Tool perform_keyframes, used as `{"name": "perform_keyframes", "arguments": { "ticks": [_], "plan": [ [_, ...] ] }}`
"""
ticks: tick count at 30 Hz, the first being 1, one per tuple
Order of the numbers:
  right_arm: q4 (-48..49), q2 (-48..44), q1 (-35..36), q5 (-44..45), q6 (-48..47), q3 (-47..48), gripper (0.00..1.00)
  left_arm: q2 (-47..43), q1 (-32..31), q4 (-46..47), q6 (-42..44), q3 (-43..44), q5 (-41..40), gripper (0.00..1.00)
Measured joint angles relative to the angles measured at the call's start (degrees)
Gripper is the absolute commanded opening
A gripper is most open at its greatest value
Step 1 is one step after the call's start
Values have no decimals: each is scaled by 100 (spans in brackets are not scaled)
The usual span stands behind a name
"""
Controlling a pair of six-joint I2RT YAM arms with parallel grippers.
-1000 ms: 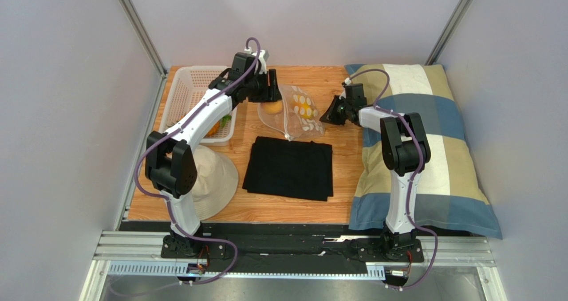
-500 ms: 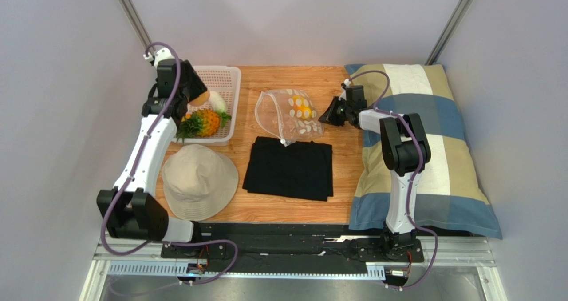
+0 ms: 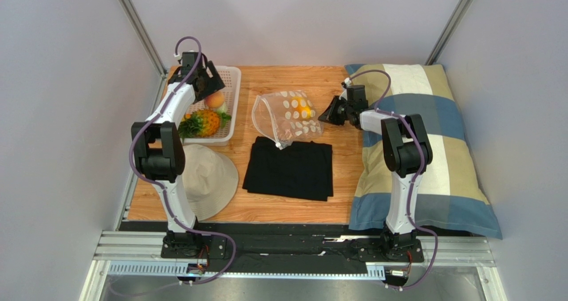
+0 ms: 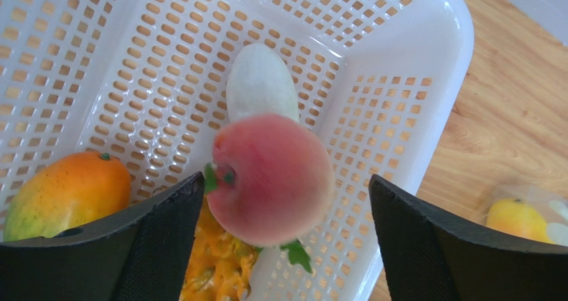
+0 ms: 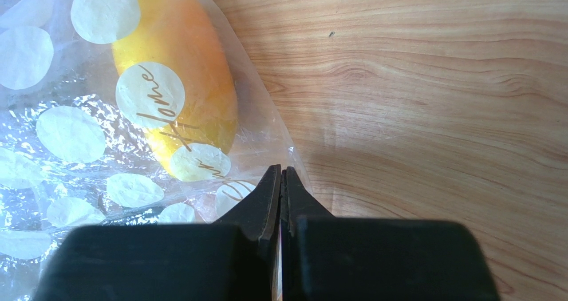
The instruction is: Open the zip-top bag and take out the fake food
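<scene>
The clear zip-top bag with white dots lies on the wooden table, a yellow-orange mango still inside it. My right gripper is shut, pinching the bag's right edge. My left gripper stands wide open over the white basket. A blurred pink peach sits between the open fingers, held by neither. Under it in the basket lie a white piece, an orange-green mango and the pineapple.
A folded black cloth lies in front of the bag. A beige hat sits at the near left, below the basket. A checked pillow fills the right side. The right arm reaches across the pillow.
My left arm swung from the bag to the basket with the peach, then opened its jaws and let the peach go. The right gripper has kept its pinch on the bag.
</scene>
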Motion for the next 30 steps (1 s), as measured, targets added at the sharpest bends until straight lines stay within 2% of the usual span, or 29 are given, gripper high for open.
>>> {"name": "perform_keyframes", "arguments": {
  "ticks": [3,6,7,10,14,18,25,30],
  "plan": [
    [0,-7,0,-7,-2,0,0,-197,-22,26,-7,-179,-24,96],
    [-4,-7,0,-39,-2,0,0,-717,-140,111,-11,-769,-98,60],
    [-7,-7,2,-44,-2,2,0,-968,-201,138,-17,-1051,-138,36],
    [-11,-7,2,-46,-4,2,0,-1676,-542,256,-107,-1764,-107,13],
    [-11,-7,7,-44,-7,2,0,-2358,-1180,629,-330,-2472,372,10],
    [-13,-7,17,-44,-13,2,0,-2363,-1519,1102,-634,-2872,931,9],
    [-22,-7,46,-66,-44,22,0,-1187,-1834,2297,-1335,-2914,1912,10],
    [-59,-7,52,-94,-55,160,0,-404,-2061,2806,-1589,-2730,2162,11]
  ]
}}
